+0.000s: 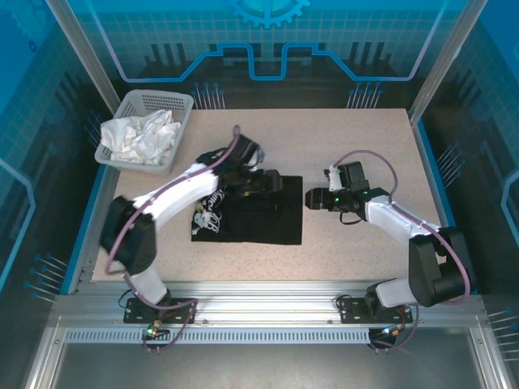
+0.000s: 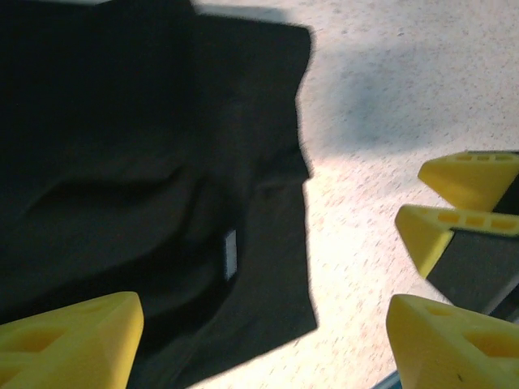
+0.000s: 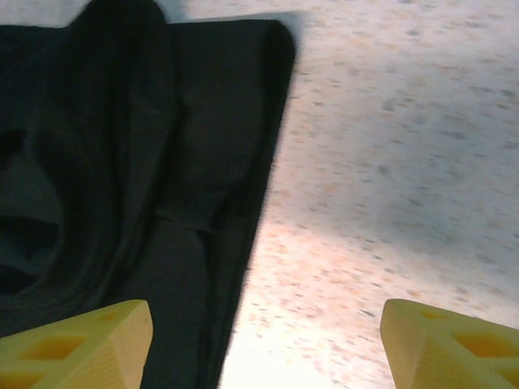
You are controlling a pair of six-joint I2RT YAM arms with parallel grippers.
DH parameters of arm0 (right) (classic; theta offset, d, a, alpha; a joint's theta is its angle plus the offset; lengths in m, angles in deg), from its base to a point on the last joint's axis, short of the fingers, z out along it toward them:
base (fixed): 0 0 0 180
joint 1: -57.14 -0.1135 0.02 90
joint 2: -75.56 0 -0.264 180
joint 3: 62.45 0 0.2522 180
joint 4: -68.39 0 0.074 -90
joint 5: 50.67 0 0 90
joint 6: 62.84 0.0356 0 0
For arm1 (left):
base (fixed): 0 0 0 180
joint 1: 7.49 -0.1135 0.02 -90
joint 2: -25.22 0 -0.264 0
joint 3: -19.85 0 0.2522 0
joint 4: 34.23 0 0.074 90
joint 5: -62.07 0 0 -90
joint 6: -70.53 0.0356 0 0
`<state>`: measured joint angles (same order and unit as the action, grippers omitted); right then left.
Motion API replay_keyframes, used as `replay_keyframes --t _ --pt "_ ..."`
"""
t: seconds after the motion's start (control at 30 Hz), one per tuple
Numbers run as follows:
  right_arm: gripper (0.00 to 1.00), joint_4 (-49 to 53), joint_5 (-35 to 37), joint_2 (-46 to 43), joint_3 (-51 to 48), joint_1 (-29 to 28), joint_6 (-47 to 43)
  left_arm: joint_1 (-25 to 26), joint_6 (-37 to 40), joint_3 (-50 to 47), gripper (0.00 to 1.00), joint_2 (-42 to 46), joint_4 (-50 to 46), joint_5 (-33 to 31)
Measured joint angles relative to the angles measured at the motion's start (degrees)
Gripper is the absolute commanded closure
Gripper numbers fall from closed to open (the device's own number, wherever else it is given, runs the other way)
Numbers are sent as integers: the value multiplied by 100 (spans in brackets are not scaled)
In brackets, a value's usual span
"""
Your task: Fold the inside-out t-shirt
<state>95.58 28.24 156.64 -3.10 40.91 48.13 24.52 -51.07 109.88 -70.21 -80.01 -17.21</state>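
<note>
Speckled tan table [image 1: 365,146] lies under both arms, with blue walls all round it. We see the black shirt [image 1: 259,219] lying flat in the middle of the table, between the two arms. From above, the left gripper [image 1: 264,181] hangs over the far edge of the shirt. We cannot tell if it touches the cloth. The right gripper [image 1: 311,198] sits just beside the shirt's right edge and points at it.

Through the left wrist camera we see the left gripper [image 2: 263,320] with its jaws wide apart, holding nothing. One yellow finger [image 2: 69,340] is over the shirt [image 2: 146,178] and the other is over bare table. The shirt's edge runs between the jaws. A small white tag [image 2: 230,254] shows on the cloth just ahead of the jaws. The right gripper's yellow fingers [image 2: 466,178] poke in beyond the finger that is over the table.

Through the right wrist camera we see the right gripper [image 3: 263,316] with its jaws wide apart too, holding nothing. One finger [image 3: 77,340] is over the shirt [image 3: 122,162], the other is over bare table, and the shirt's edge runs between them.

A white print [image 1: 208,214] shows on the shirt's near left part. Well away from both jaws, at the far left corner, a grey basket [image 1: 158,94] holds a white cloth [image 1: 142,136].
</note>
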Motion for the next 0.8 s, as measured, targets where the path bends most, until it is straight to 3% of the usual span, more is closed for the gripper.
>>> replay_keyframes --t 0.17,0.4,0.8 --pt "28 -278 -146 831 807 -804 20 144 -26 -1460 24 1174 289 -223" --pt "44 -487 -179 1858 1598 -1139 120 741 -358 -2413 30 1248 592 -595" --pt "86 -398 22 2428 2059 -1244 63 979 -330 -2365 87 535 1196 -1189"
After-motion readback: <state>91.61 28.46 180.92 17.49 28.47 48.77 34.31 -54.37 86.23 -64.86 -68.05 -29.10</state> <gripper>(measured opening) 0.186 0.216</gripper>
